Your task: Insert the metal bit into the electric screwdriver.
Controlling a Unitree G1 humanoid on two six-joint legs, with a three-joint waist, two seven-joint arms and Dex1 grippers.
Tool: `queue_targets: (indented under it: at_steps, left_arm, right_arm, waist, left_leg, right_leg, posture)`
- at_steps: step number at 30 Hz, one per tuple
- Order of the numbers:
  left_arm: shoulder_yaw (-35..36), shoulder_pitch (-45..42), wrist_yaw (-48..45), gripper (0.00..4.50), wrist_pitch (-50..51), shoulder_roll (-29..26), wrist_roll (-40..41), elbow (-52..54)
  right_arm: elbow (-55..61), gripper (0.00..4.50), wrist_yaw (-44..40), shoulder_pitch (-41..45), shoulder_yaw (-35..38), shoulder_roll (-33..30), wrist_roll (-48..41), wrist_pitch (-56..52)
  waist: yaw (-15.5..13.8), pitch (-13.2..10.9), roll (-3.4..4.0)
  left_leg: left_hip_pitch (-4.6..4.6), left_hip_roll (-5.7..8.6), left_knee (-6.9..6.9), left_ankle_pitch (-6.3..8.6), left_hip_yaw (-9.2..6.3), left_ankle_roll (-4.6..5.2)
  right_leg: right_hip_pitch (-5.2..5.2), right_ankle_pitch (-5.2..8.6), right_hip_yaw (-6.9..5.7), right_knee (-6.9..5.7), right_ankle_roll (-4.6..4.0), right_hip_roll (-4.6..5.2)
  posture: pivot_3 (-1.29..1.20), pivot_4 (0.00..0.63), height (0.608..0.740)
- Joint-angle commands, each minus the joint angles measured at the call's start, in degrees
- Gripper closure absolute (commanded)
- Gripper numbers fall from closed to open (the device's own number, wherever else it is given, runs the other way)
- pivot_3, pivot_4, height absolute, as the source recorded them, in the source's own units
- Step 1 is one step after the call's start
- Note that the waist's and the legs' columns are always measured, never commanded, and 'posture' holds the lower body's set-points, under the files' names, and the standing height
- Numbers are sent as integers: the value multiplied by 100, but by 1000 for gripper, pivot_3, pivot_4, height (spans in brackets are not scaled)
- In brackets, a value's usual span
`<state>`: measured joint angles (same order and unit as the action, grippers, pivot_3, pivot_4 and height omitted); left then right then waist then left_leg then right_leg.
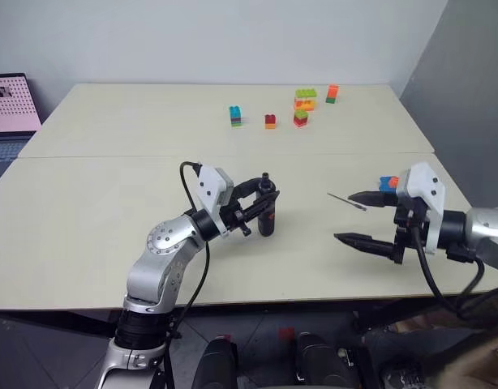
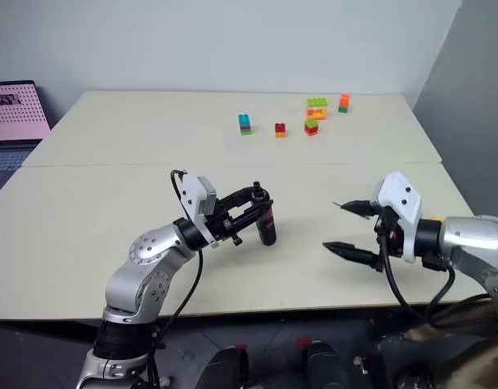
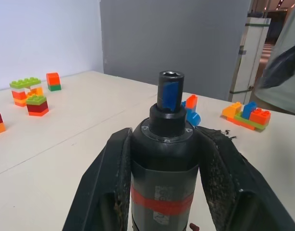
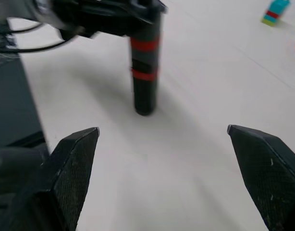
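left end effector (image 1: 261, 201) clamps the electric screwdriver (image 1: 268, 212) upright above the counter (image 1: 111, 203). the metal bit (image 1: 346, 201) lies flat nearer the right end effector (image 1: 356, 217), wide open, empty.

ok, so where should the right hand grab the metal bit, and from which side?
Probably at mid-shaft, coming down from above. The bit appears to lie flat on the table, thin and straight, so the fingers should pinch across its width. That leaves one end free for the screwdriver, held upright in the left hand. The right hand is open beside the bit.
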<state>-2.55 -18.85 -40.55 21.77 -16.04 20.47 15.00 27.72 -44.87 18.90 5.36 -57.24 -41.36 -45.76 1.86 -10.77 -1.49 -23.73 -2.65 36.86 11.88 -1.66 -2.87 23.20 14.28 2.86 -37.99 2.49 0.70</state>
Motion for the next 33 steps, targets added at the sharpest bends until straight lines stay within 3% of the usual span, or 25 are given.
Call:
queue_targets:
  at_steps: [1, 5, 10, 17, 23, 33]
  left_arm:
    - [-185, 83, 84, 2862, 58, -3, -47, -34]
    - [-335, 119, 103, 2863, -127, -4, -141, -55]
    - [-447, 220, 185, 2864, -283, 8, -202, -3]
    - [-503, 381, 336, 2864, -408, -8, -239, 117]
    - [-526, 468, 420, 2864, -488, -40, -277, 177]
    - [-546, 436, 464, 2864, -580, -43, -312, 75]
  right_arm:
    - [-966, 0, 38, 809, -837, -39, 972, -59]
    - [-3218, 0, -567, 2267, -1945, 491, 1932, 135]
    - [-6189, 0, -1325, 3862, -2747, 1380, 2958, 691]
    - [-8992, 0, -1662, 4909, -3129, 2314, 4114, 1819]
    - [-9868, 1233, -1848, 5123, -3064, 2573, 4677, 2258]
    - [-10055, 3546, -2439, 5218, -2840, 2735, 5056, 2237]
  waist:
    - [9, 1, 2]
    - [14, 4, 7]
    - [12, 5, 14]
    - [-16, 6, 15]
    - [-4, 8, 18]
    - [13, 9, 19]
  left_leg:
    - [2, 0, 0, 0, 0, 0]
    - [4, 0, -4, 0, 8, 0]
    - [1, 0, -17, 1, 19, 1]
    - [-3, 2, -31, 1, 20, 1]
    - [2, 2, -29, 1, 19, 1]
    - [15, 1, -31, 1, 21, 1]
  right_leg:
    - [0, 0, 0, -1, 0, 0]
    - [4, -1, 6, 1, -2, 0]
    - [10, -2, 18, 4, 0, -4]
    - [12, -19, 17, 11, 29, -3]
    - [10, -20, 18, 7, 30, -3]
    - [5, -20, 22, 2, 30, -5]
  posture:
    - [0, 150, 740]
    - [0, 150, 740]
    - [0, 150, 740]
    - [0, 150, 740]
    - [0, 150, 740]
    - [0, 150, 740]
